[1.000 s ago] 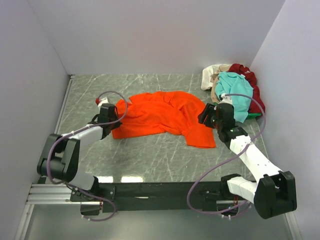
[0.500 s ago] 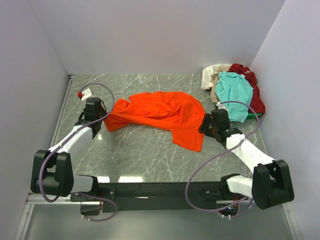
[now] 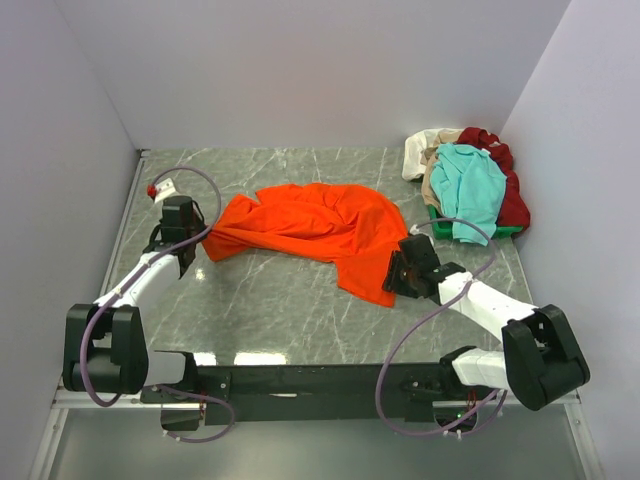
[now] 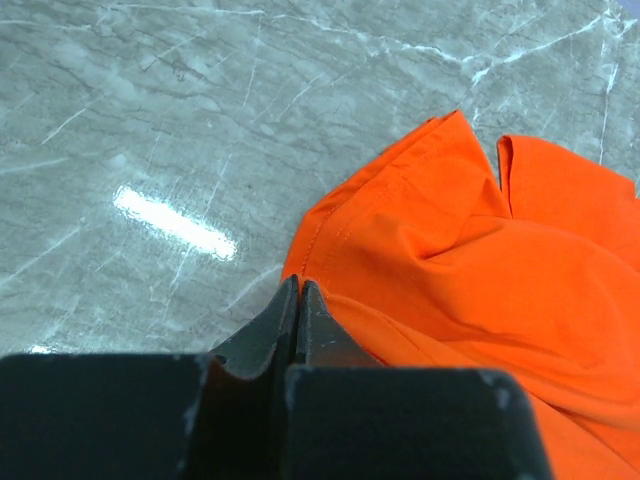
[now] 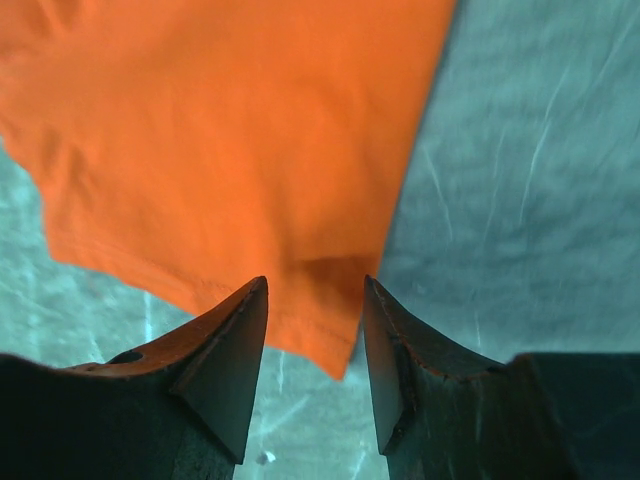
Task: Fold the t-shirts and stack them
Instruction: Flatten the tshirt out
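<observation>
The left pincer (image 4: 299, 300) was fully closed, its tips nipping the hem at the left corner of the orange t-shirt (image 3: 310, 225). The right pincer (image 5: 312, 285) stood partly open, its 2 jaws straddling the shirt's near-right corner, with cloth lying in the gap but not squeezed. The orange shirt lay rumpled on the grey marbled tabletop (image 3: 280, 310), its long axis running left to right and dipping toward the near right, the left end drawn to a point. The other t-shirts (image 3: 470, 180), teal, dark red and cream, sat heaped at the far right corner.
</observation>
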`<control>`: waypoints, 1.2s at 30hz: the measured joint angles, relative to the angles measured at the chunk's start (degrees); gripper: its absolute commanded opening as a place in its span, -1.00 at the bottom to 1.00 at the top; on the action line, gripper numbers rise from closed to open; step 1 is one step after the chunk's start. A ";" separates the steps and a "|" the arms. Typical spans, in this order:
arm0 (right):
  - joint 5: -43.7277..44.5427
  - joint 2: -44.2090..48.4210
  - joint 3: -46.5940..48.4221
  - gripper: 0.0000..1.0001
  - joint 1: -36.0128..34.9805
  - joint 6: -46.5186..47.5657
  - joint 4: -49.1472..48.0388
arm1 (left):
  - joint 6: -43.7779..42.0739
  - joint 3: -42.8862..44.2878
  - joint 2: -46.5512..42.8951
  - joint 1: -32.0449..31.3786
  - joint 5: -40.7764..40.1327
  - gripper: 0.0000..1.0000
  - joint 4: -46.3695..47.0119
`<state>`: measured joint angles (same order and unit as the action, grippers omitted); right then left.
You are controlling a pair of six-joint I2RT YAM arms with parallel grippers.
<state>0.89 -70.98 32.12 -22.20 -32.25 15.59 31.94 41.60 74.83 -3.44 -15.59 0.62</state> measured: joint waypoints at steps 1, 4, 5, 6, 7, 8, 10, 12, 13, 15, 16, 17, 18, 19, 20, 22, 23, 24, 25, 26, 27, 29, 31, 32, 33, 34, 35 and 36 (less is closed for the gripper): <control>0.26 0.02 -0.33 0.00 -0.57 -0.42 0.44 | -0.04 -0.07 -0.09 0.17 0.35 -0.99 0.00; 1.49 0.09 -0.79 0.00 -2.54 -1.90 2.51 | -0.07 -0.17 -0.13 0.55 0.92 -0.99 0.00; 1.95 0.31 -0.87 0.00 -3.15 -2.36 2.97 | -0.07 -0.17 -0.13 0.68 1.09 -0.99 0.02; 2.38 0.59 -1.01 0.00 -3.58 -2.69 3.21 | -0.09 -0.17 -0.15 0.79 1.27 -0.99 0.00; 2.82 0.98 -1.20 0.00 -4.00 -2.99 3.50 | -0.09 -0.17 -0.22 0.87 1.46 -0.99 0.00; 3.10 1.38 -1.46 -0.01 -4.31 -3.32 3.67 | -0.15 -0.17 -0.31 0.96 1.75 -0.99 0.00; 3.67 1.66 -1.73 -0.03 -4.57 -3.85 4.24 | -0.37 -0.17 -0.44 1.09 2.16 -0.99 0.02; 4.20 1.64 -1.86 -0.04 -4.79 -4.22 4.81 | -0.52 -0.17 -0.46 1.18 2.38 -0.99 0.07; 4.35 1.64 -1.95 -0.05 -4.85 -4.37 4.98 | -0.72 -0.17 -0.46 1.25 2.51 -0.99 0.07; 4.68 1.64 -2.25 -0.07 -5.09 -4.61 5.01 | -0.85 -0.17 -0.48 1.33 2.82 -0.99 0.15; 4.81 1.64 -2.27 -0.10 -5.22 -4.76 5.01 | -0.85 -0.17 -0.48 1.38 2.95 -0.99 0.20; 4.87 1.64 -2.27 -0.14 -5.31 -4.81 4.96 | -0.87 -0.17 -0.50 1.42 3.10 -0.99 0.26; 4.90 1.62 -2.32 -0.15 -5.35 -4.83 4.96 | -0.87 -0.17 -0.50 1.49 3.34 -0.99 0.35; 4.92 1.62 -2.32 -0.18 -5.42 -4.98 4.94 | -0.87 -0.17 -0.50 1.51 3.56 -0.99 0.37; 4.87 1.57 -2.32 -0.26 -5.51 -5.01 4.94 | -0.87 -0.17 -0.50 1.55 3.74 -0.99 0.39; 4.66 1.51 -2.34 -0.32 -5.79 -5.20 4.94 | -0.87 -0.17 -0.50 1.55 3.82 -0.99 0.39; 4.63 1.49 -2.36 -0.38 -5.99 -5.38 4.94 | -0.90 -0.17 -0.50 1.55 3.87 -0.99 0.37; 4.48 1.49 -2.43 -0.42 -6.21 -5.44 4.94 | -0.87 -0.17 -0.50 1.57 3.91 -0.99 0.39; 4.42 1.49 -2.49 -0.45 -6.36 -5.51 4.94 | -0.90 -0.17 -0.55 1.60 3.93 -0.99 0.39; 4.37 1.49 -2.54 -0.55 -6.45 -5.60 4.92 | -0.90 -0.17 -0.59 1.60 3.93 -0.99 0.39; 4.26 1.49 -2.58 -0.62 -6.51 -5.57 4.92 | -0.92 -0.17 -0.66 1.62 3.96 -0.99 0.39; 4.07 1.49 -2.69 -0.83 -6.56 -5.77 4.92 | -0.92 -0.17 -0.87 1.62 4.00 -0.99 0.39; 3.96 1.51 -2.97 -0.95 -6.56 -5.84 4.59 | -0.98 -0.20 -1.03 1.64 4.15 -0.99 0.39; 3.91 1.53 -2.99 -1.00 -6.58 -5.86 4.50 | -1.03 -0.22 -1.11 1.66 4.20 -0.99 0.42; 3.87 1.53 -2.99 -1.00 -6.60 -5.86 4.46 | -1.07 -0.26 -1.20 1.66 4.24 -0.99 0.39; 3.85 1.53 -2.99 -1.00 -6.60 -5.84 4.42 | -1.09 -0.33 -1.27 1.66 4.39 -0.99 0.42; 3.82 1.53 -2.99 -1.00 -6.67 -5.81 4.39 | -1.09 -0.39 -1.33 1.66 4.46 -0.99 0.42; 3.80 1.53 -2.97 -1.00 -6.69 -5.77 4.44 | -1.09 -0.46 -1.38 1.66 4.66 -0.99 0.42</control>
<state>4.69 -69.45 29.15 -28.88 -38.02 20.03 30.85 41.15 73.45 -1.78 -10.94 1.04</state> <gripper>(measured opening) 0.008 0.014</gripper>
